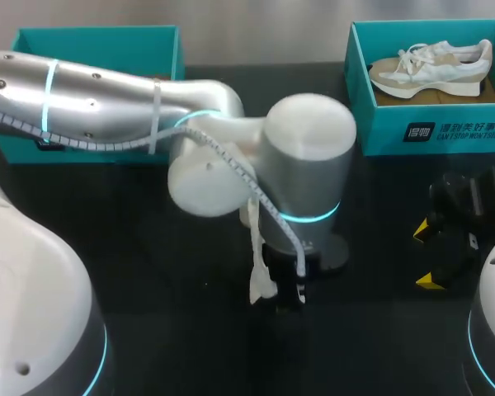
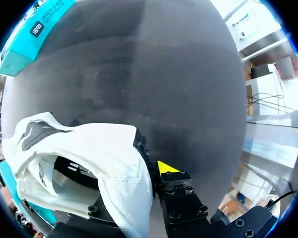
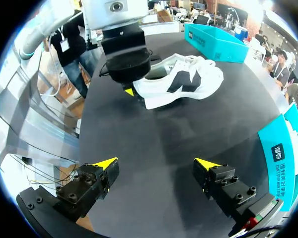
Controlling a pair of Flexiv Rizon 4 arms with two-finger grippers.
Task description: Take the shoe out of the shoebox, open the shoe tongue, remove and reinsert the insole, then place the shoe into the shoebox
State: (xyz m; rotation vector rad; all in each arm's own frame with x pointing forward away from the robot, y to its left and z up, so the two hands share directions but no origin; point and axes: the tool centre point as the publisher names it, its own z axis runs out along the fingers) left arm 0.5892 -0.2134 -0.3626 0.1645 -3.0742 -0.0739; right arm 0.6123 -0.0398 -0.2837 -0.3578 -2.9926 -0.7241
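My left gripper (image 3: 133, 90) is clamped on the heel collar of the white sneaker (image 3: 181, 82), one yellow-tipped finger (image 2: 166, 167) outside the wall and the other inside the opening. The sneaker is on its side over the middle of the black table (image 3: 154, 134). Its long axis runs near to far, heel toward me and toe pointing far. My right gripper (image 3: 155, 162) hangs over the near right, fingers spread wide with nothing between them, well apart from the sneaker. A second sneaker (image 1: 433, 68) lies in the far-right teal shoebox (image 1: 429, 128), toe pointing left.
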